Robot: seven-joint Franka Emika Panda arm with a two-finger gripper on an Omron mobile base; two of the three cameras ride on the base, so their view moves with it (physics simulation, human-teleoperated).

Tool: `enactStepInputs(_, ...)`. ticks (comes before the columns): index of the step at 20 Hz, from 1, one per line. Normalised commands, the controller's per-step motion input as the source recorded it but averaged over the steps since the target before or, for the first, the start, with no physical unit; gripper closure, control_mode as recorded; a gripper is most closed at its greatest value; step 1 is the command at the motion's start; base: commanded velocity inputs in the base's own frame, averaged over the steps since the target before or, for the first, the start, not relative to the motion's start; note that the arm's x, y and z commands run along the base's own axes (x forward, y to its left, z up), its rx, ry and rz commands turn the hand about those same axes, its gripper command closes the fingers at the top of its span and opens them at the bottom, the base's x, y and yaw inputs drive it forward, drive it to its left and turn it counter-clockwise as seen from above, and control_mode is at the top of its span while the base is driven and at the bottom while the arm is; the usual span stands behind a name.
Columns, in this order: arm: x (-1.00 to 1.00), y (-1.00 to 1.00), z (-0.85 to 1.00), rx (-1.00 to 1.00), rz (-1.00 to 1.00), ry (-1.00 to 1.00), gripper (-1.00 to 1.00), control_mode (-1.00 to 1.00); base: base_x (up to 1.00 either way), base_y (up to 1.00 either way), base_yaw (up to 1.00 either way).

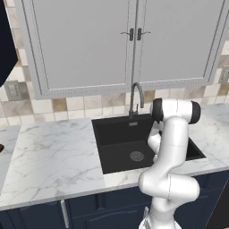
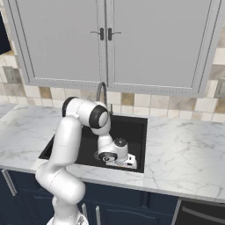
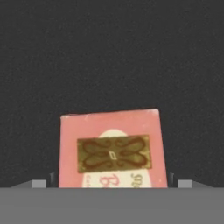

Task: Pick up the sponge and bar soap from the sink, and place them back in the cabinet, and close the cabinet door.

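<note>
Down in the sink (image 2: 136,127) hangs my gripper (image 3: 112,183), its jaws spread wide and pinching nothing. In the hand view, the two dark finger tips (image 3: 52,178) just rise at the bottom, one on each side of the bar soap (image 3: 113,148). That soap lies flat on the black sink floor, a pinkish-red rectangle with a pale oval and a brown patterned label on its upper face. It sits between my finger tips, and I cannot tell whether either tip touches it.

From the right base view, my white arm (image 2: 66,140) bends over the front rim of the bench (image 2: 184,149) and reaches down into the basin, with the hand low near the basin's front right part. From the left base view, the arm (image 1: 172,147) stands in front of the right half of the sink (image 1: 116,134), and the round grey drain (image 1: 137,156) shows on the black floor just to its left. The curved dark-grey tap (image 1: 135,98) rises behind the basin at the back edge, against the tiled wall.

Marble bench (image 1: 53,156) runs to both sides of the sink. Above it hang light grey wall cupboards (image 1: 129,44) with both doors shut and small dark handles at the middle. At the far upper left edge of the left base view a dark navy panel (image 1: 6,49) shows; I cannot tell whether it is the cabinet or its door.
</note>
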Motion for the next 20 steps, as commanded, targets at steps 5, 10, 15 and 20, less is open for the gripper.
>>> enactStepInputs(5, 0.0, 0.0, 0.0, 0.0, 0.0, 0.0, -1.0, -1.0, 0.0, 0.0, 0.0)
enactStepInputs(10, 0.0, 0.0, 0.0, 0.0, 0.0, 0.0, 1.0, -1.0, 0.0, 0.0, 0.0)
enactStepInputs(15, 0.0, 0.0, 0.0, 0.0, 0.0, 0.0, 1.0, -1.0, 0.0, 0.0, 0.0)
enactStepInputs(20, 0.0, 0.0, 0.04, 0.0, 0.0, 0.0, 1.0, -1.0, 0.0, 0.0, 0.0)
